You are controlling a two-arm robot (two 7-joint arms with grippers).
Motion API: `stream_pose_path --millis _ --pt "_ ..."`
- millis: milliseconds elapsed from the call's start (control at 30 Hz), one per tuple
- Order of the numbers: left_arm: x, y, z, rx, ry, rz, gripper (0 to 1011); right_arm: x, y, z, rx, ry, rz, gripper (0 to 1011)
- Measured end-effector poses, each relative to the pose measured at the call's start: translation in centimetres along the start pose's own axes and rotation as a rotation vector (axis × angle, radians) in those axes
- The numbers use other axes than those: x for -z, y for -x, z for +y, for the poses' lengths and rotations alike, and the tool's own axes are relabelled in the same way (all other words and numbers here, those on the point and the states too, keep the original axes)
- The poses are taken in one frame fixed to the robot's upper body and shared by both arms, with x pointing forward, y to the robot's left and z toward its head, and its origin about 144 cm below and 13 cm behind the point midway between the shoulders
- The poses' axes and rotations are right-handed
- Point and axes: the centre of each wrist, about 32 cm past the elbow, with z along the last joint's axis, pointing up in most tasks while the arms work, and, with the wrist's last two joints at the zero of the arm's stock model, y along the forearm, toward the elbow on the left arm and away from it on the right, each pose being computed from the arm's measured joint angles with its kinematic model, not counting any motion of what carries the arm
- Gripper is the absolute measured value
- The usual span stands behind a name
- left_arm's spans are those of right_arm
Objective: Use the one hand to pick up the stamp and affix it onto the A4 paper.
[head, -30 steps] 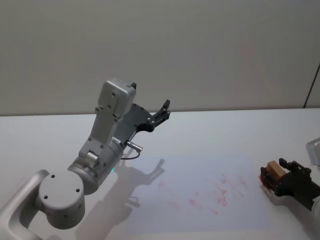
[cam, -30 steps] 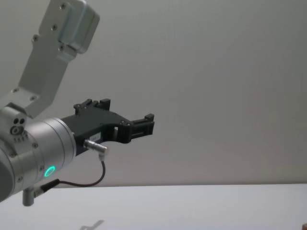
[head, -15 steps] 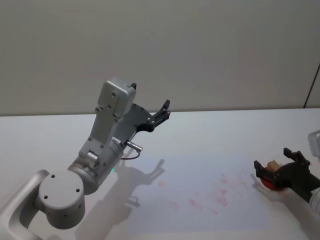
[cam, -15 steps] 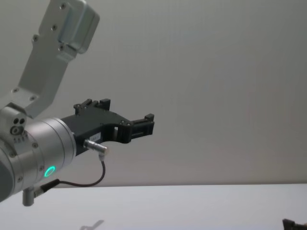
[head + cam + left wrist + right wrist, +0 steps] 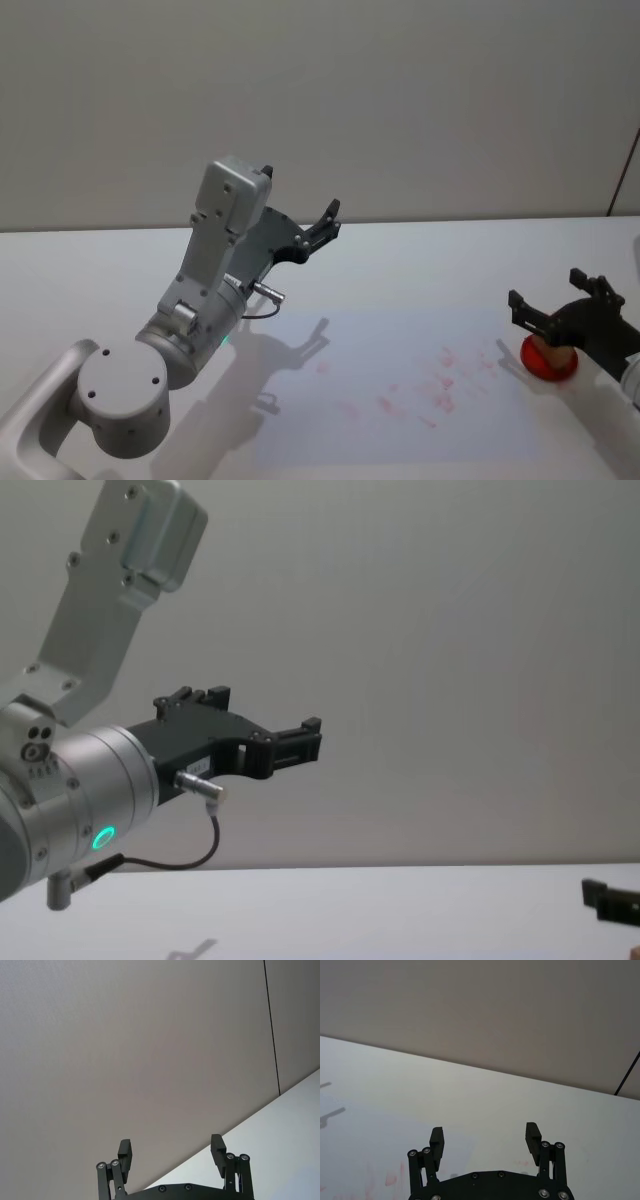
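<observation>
The stamp [image 5: 544, 350], a small tan block, stands on a round red pad [image 5: 553, 367] just off the right edge of the A4 paper [image 5: 380, 350]. The paper lies flat on the white table and carries several red prints [image 5: 445, 385]. My right gripper [image 5: 547, 290] hovers open just above the stamp and partly hides it. Nothing is between its fingers [image 5: 532, 1135] in the right wrist view, and one fingertip [image 5: 608, 900] enters the chest view low at the right. My left gripper [image 5: 325, 222] is parked high over the table's back left, open [image 5: 171, 1144].
The left arm's bulky silver links [image 5: 215, 280] rise from the lower left and cast a shadow on the paper's left part. The white table [image 5: 440, 260] ends at a plain wall behind.
My right gripper has opened, let go of the stamp and risen. The stamp now stands alone on the red pad. The left arm has not moved.
</observation>
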Motion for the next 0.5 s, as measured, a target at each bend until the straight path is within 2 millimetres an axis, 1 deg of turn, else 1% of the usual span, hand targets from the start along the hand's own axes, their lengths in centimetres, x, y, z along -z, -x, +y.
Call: stream_pose_path --millis 500 --pt "0.0 0.0 0.0 0.000 0.000 0.000 1001 -1.9 0.2 -0.7 0.057 -0.067 0.042 1001"
